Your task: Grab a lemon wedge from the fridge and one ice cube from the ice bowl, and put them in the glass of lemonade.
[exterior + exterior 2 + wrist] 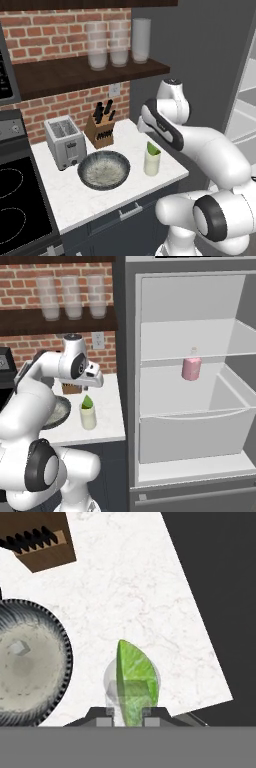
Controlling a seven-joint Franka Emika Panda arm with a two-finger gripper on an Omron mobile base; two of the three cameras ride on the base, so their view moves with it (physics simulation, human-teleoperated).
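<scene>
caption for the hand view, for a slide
Claw shut on the lemon wedge, directly over the glass, ice bowl beside it on the counter.

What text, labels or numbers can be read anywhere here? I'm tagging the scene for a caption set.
None can be read.
Pink bottle in the fridge: no legible label.
Toaster: dark front panel, no readable marks.
Knife block, glass of lemonade, ice bowl: plain.
</scene>
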